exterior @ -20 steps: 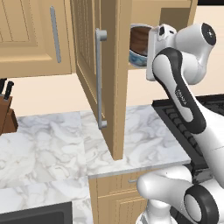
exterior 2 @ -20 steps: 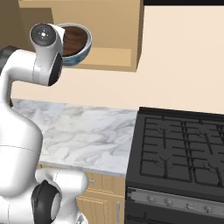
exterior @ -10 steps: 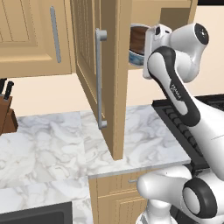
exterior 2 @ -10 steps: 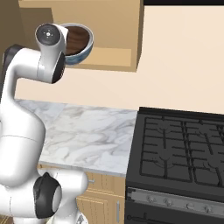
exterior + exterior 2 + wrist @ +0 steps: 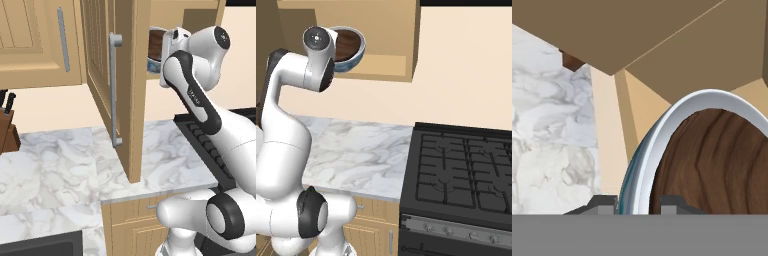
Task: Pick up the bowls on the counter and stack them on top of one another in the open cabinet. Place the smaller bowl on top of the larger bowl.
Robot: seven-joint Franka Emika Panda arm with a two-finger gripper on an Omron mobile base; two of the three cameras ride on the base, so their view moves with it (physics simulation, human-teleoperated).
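Two bowls are held nested in the air at the open cabinet [image 5: 391,67], the smaller bowl [image 5: 348,45] inside the larger bowl [image 5: 353,59]. The fingers [image 5: 673,204] straddle and grip the larger bowl's rim. Below, the veined marble counter [image 5: 65,170] adjoins a black stove [image 5: 461,170].

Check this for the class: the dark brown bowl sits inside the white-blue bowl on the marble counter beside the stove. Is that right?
Not quite. The brown bowl does sit inside the white-blue bowl, but the pair is held up by the gripper at the open cabinet, not on the counter, as the right base view shows.
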